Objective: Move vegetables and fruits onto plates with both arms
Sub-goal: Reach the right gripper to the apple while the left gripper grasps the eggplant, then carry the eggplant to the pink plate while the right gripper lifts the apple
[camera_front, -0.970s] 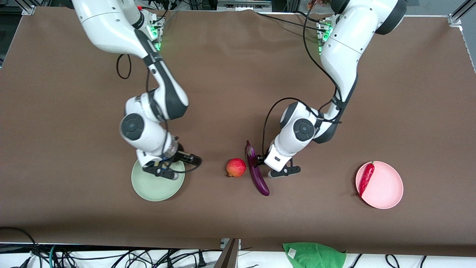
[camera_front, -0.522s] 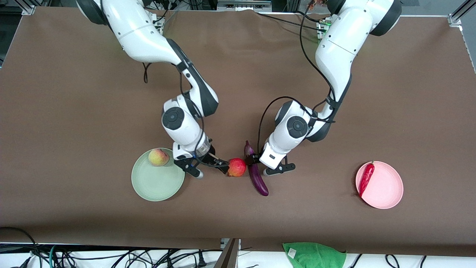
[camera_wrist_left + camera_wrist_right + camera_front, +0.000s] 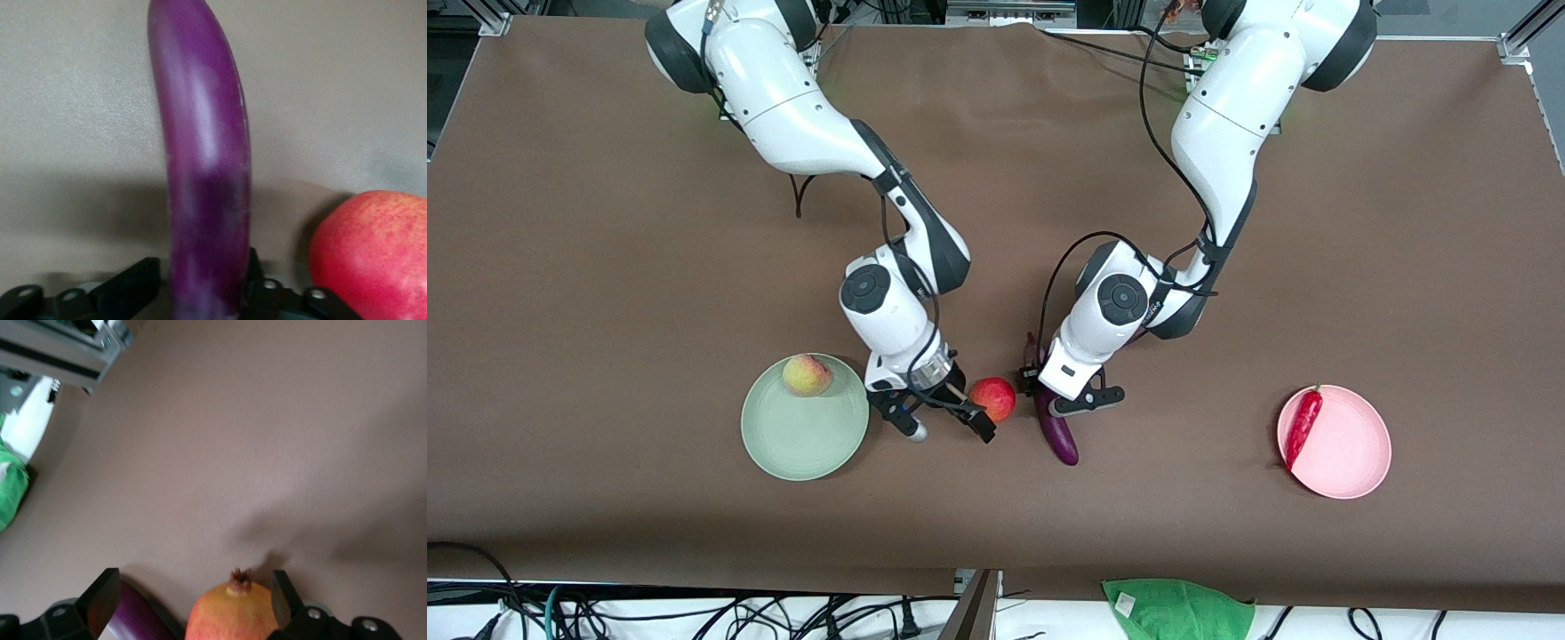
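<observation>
The purple eggplant (image 3: pixel 1056 433) lies mid-table beside the red pomegranate-like fruit (image 3: pixel 993 398). My left gripper (image 3: pixel 1045 391) is closing on the eggplant's stem-end half; in the left wrist view its fingers (image 3: pixel 137 283) hug the eggplant (image 3: pixel 203 153), with the fruit (image 3: pixel 370 257) beside it. My right gripper (image 3: pixel 951 431) is open and straddles the fruit; the right wrist view shows the fruit (image 3: pixel 233 617) between its fingers (image 3: pixel 103 603) without touching them. The peach (image 3: pixel 807 373) sits on the mint green plate (image 3: pixel 800 449). The red chili (image 3: pixel 1303 428) lies on the pink plate (image 3: pixel 1352 449).
A bright green cloth (image 3: pixel 1178 609) hangs off the table's front edge, nearer the camera than the pink plate. The brown table (image 3: pixel 605 267) is bare between the plates and the arms' bases. The two grippers work close beside each other.
My right gripper left the peach on the mint plate and swung over to the red fruit. My left gripper settled onto the eggplant, which shifted slightly.
</observation>
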{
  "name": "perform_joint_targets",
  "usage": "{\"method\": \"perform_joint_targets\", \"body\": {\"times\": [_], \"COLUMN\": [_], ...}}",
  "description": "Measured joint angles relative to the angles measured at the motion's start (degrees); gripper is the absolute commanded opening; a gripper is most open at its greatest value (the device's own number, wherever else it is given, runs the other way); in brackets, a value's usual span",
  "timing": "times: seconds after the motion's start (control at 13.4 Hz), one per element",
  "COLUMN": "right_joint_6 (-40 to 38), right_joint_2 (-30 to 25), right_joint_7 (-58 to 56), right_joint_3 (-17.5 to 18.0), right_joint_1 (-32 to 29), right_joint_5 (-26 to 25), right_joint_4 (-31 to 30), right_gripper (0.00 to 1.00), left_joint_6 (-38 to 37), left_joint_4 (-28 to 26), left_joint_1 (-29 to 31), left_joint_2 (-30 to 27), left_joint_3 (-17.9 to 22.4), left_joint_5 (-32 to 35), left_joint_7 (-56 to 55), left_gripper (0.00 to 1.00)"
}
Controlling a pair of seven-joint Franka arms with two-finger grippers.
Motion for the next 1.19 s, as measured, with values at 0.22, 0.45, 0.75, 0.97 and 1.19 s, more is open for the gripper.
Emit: {"method": "perform_joint_targets", "body": {"times": [0.22, 0.45, 0.75, 0.97, 1.19], "right_joint_6": [0.2, 3.8, 5.7, -0.3, -17.1], "right_joint_2": [1.3, 2.3, 2.4, 1.3, -4.1], "right_joint_7": [0.7, 0.9, 0.5, -4.2, -18.1], "right_joint_3": [-0.1, -1.5, -2.5, -3.8, -5.3], "right_joint_1": [2.3, 5.0, 5.1, 4.3, -0.8], "right_joint_5": [0.0, 0.0, -0.1, -0.7, -0.7], "right_joint_4": [-0.2, -3.0, -3.7, -3.4, -2.8], "right_gripper": [1.0, 0.5, 0.0, 0.0, 0.0], "left_joint_6": [0.2, -5.4, -19.2, -24.6, -24.9], "left_joint_4": [0.6, 2.2, 2.9, 2.6, 1.0], "left_joint_1": [0.7, 5.6, 15.9, 20.1, 23.6], "left_joint_2": [-0.1, -1.7, -8.2, -10.5, -10.5], "left_joint_3": [0.4, 1.0, 2.3, 7.8, 13.9], "left_joint_5": [0.1, 1.3, 1.4, 1.4, -0.1], "left_joint_7": [0.0, 4.5, 24.9, 41.3, 57.1], "left_gripper": [0.0, 0.0, 0.0, 0.0, 0.0]}}
